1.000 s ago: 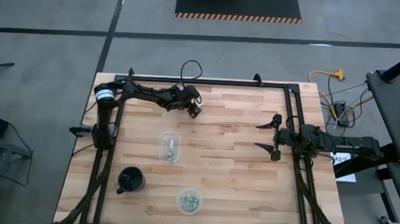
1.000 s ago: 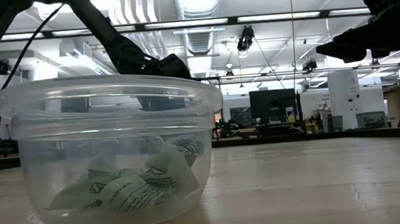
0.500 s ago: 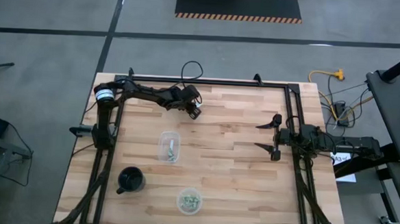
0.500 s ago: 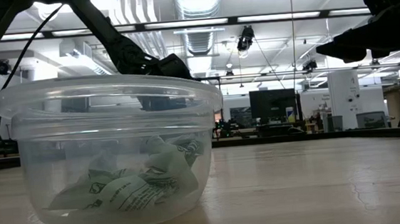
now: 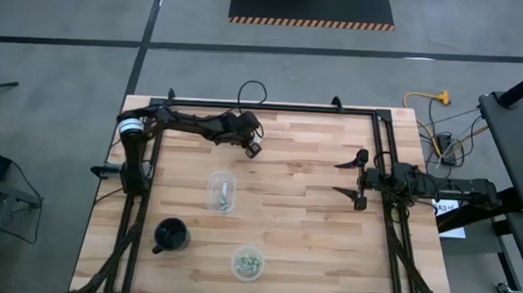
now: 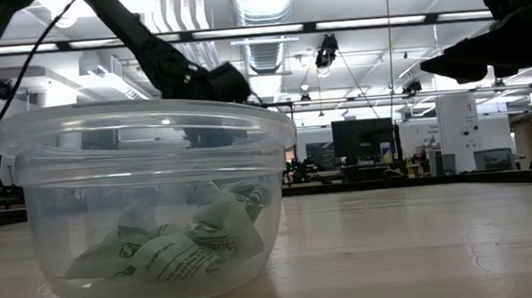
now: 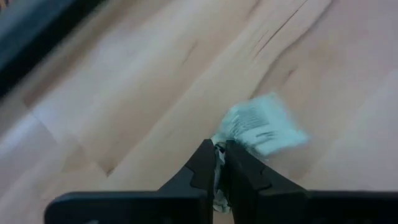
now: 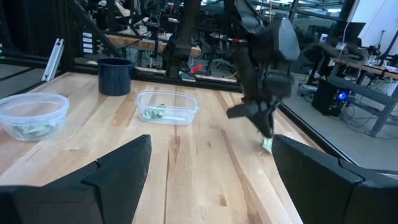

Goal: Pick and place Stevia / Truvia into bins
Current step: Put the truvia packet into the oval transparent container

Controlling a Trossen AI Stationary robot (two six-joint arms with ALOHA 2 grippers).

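A pale green and white Stevia packet (image 7: 264, 127) hangs from my left gripper (image 7: 217, 163), which is shut on it at the table's far middle (image 5: 253, 150). The right wrist view shows that gripper (image 8: 266, 134) with the packet (image 8: 267, 145) at its tips, close over the wood. The squarish clear bin (image 5: 221, 191) and the round clear bin (image 5: 247, 262) each hold packets and stand on their bases nearer the front. My right gripper (image 5: 354, 178) waits open at the table's right side. My left gripper pinches the packet by one end (image 7: 219, 144) between its two shut fingers. The fingers come from above, slanting down. The rest of the packet sticks out past the fingertips; whether it is clear of the wood I cannot tell.
A black mug (image 5: 171, 236) stands at the front left, beside the round bin (image 6: 156, 205). Dark frame rails run along the table's far, left and right edges. Bare wood lies between the two grippers.
My left gripper has shut on the packet and risen a little from the table, staying over the far middle. My right gripper has kept still.
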